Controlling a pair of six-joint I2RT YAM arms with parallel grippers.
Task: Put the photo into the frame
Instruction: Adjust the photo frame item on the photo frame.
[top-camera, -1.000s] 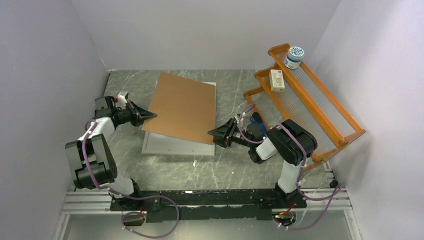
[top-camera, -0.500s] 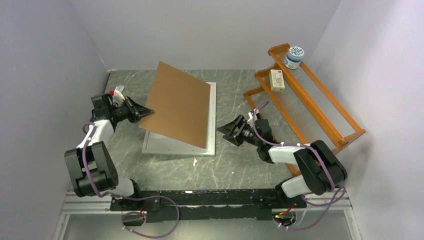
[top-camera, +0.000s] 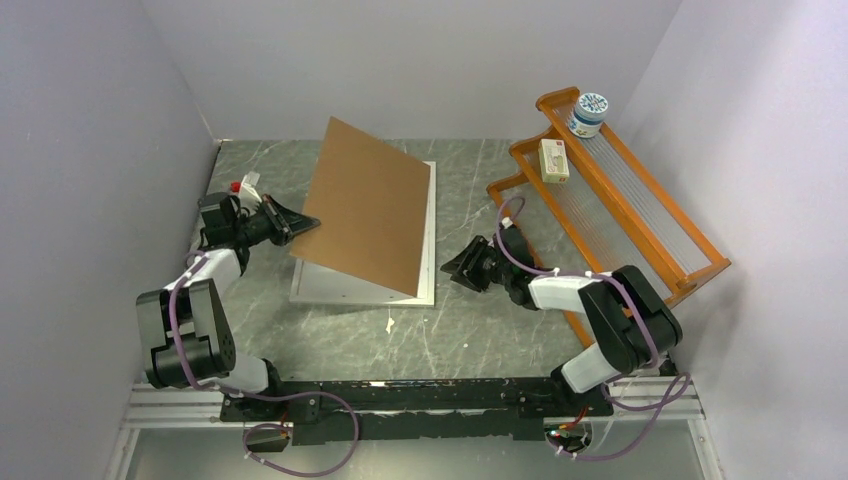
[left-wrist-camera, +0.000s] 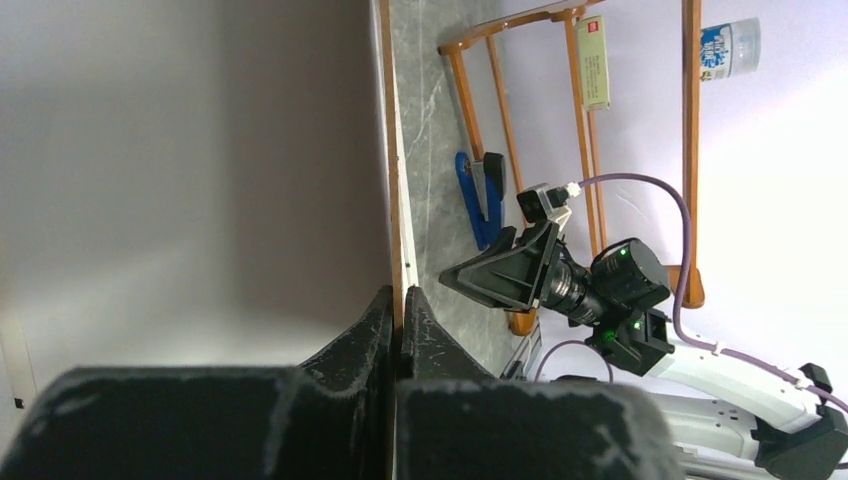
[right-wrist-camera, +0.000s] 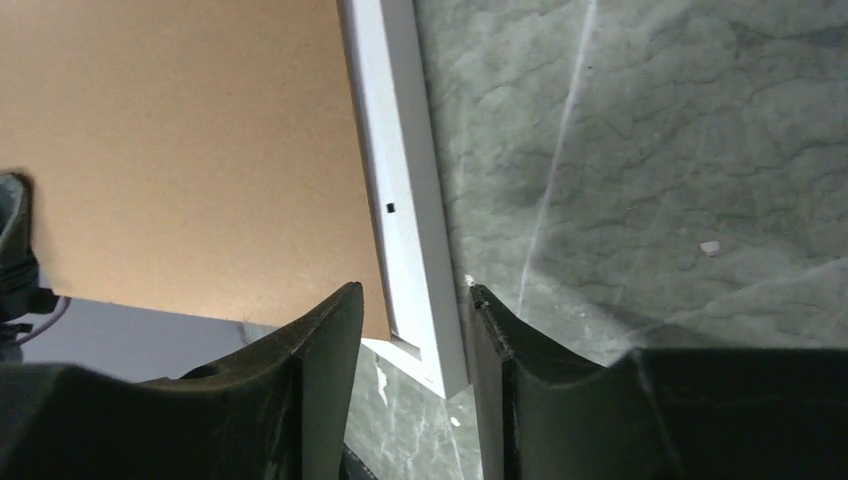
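Two tools: your left tool (top-camera: 303, 222) clamps the edge of the backing board (top-camera: 365, 215), tilted over the frame (top-camera: 340, 290); your right tool (top-camera: 449, 270), half-open and empty, has the frame's rim just ahead.

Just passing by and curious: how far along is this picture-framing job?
Nearly done. Done: the frame lies flat with its brown backing board tilted up over it. In hand: the left gripper pinches the board's left edge, while the right gripper hangs open beside the frame. Left: the photo seems to lie in the frame already, so only closing the back remains.
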